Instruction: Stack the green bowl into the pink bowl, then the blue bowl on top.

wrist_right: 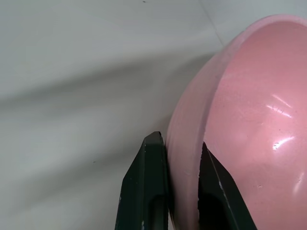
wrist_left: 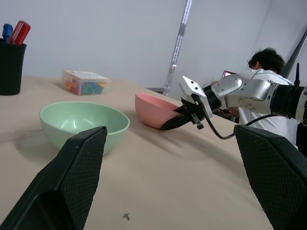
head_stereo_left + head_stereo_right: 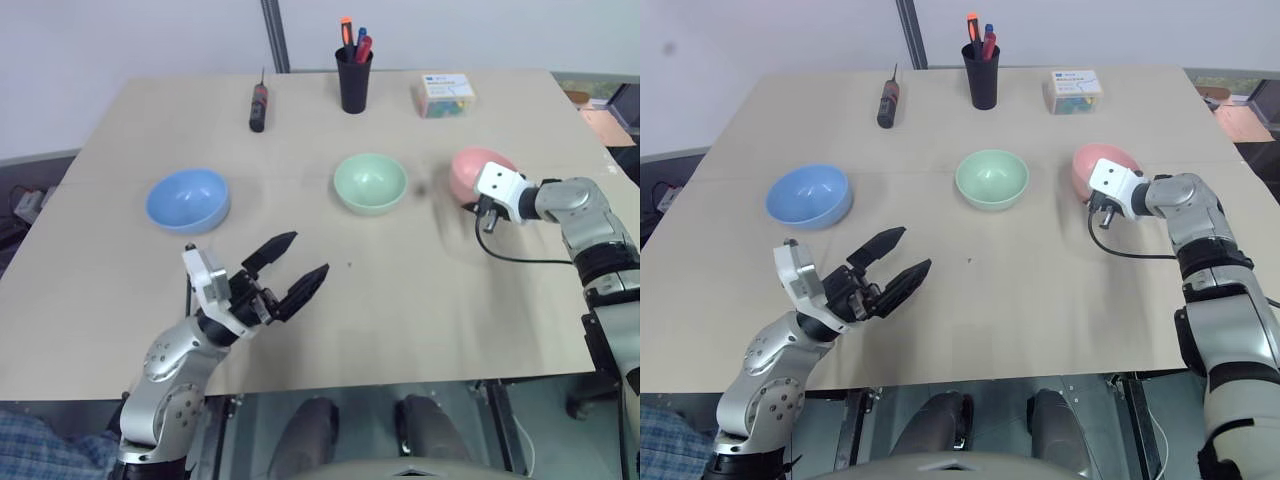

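The pink bowl (image 3: 466, 168) is at the right of the table, standing on its base. My right gripper (image 1: 181, 146) is shut on its rim, one finger inside the wall and one outside. The green bowl (image 3: 370, 182) sits upright in the middle, a short way left of the pink one. Further left, the blue bowl (image 3: 188, 200) also stands upright. My left gripper (image 3: 306, 254) hovers open over the near part of the table, in front of the blue and green bowls, with nothing between its fingers.
At the back of the table (image 3: 400, 310) stand a black cup of markers (image 3: 354, 75), a dark screwdriver (image 3: 259, 105) and a small clear box of coloured pieces (image 3: 445, 95). A person (image 2: 261, 67) is beyond the table's right side.
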You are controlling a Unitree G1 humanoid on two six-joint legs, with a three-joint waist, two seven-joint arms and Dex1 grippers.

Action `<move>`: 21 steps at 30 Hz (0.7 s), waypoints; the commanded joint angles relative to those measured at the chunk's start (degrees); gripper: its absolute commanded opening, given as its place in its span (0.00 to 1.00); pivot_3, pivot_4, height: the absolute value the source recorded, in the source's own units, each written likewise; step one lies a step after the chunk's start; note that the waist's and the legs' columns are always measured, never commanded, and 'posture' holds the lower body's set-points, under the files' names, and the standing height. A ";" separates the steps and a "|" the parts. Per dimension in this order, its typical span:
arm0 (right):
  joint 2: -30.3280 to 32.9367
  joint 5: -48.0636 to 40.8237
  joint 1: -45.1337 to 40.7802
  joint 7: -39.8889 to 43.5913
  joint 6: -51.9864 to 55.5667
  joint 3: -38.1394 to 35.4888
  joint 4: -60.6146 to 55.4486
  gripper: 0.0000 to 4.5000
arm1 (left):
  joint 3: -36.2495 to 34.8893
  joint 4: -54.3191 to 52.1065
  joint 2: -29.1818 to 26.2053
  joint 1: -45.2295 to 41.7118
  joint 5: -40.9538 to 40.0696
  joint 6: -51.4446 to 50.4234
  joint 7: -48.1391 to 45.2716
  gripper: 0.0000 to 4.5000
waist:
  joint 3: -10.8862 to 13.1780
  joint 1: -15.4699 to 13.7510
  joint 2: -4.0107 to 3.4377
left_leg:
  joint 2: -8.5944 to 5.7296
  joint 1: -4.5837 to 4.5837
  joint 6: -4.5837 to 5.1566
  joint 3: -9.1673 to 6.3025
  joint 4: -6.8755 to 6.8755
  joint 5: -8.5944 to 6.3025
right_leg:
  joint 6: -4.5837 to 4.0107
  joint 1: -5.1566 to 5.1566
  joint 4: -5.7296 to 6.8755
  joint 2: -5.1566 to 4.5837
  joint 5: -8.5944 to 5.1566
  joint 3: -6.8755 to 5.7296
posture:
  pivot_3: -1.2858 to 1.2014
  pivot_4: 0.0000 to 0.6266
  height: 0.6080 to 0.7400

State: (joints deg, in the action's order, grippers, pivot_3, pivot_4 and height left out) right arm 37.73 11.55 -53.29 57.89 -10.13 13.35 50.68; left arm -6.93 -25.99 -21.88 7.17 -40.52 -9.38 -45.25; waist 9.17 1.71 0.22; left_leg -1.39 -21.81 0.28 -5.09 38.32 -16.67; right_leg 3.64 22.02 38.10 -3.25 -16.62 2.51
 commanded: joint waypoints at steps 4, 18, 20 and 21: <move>5.06 -1.68 12.91 11.45 5.18 3.12 -30.89 0.01 | -3.60 -0.42 -3.17 3.64 0.76 1.59 -2.36 1.00 | 0.00 0.40 -0.01 | 0.03 -0.03 0.00 -0.05 -0.02 0.00 | 0.00 0.03 -0.02 -0.02 0.00 -0.02 | 0.52 0.24 1.00; -4.80 3.66 21.83 9.96 29.57 16.62 -71.91 0.01 | -10.05 5.25 -7.89 3.68 0.19 1.81 -6.77 1.00 | -0.03 -0.07 -0.01 | -0.04 0.01 -0.02 -0.22 0.01 -0.01 | -0.01 -0.01 0.04 -0.28 0.02 -0.18 | 0.52 0.24 1.00; -6.04 4.73 20.76 8.70 29.78 17.46 -70.61 0.09 | -10.06 5.09 -7.97 3.75 0.14 1.71 -6.93 1.00 | -0.03 -0.19 -0.01 | -0.07 0.00 -0.03 -0.23 0.01 -0.01 | -0.01 0.00 0.02 -0.32 0.02 -0.20 | 0.52 0.24 1.00; -6.51 5.31 20.16 7.99 29.43 17.76 -69.73 0.18 | -10.06 5.03 -7.99 3.71 0.11 1.66 -6.97 1.00 | -0.03 -0.28 -0.01 | -0.07 -0.01 -0.04 -0.24 0.01 -0.01 | -0.01 0.00 0.00 -0.32 0.02 -0.20 | 0.52 0.24 1.00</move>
State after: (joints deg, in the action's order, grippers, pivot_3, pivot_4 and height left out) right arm 31.50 15.84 -32.04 67.18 19.63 31.03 -18.99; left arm -15.69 -19.68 -29.25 10.94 -39.76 -8.22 -51.64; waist 9.14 1.43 0.21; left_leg -1.46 -21.83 0.25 -5.33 38.32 -16.67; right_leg 3.62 22.03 38.09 -3.58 -16.60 2.30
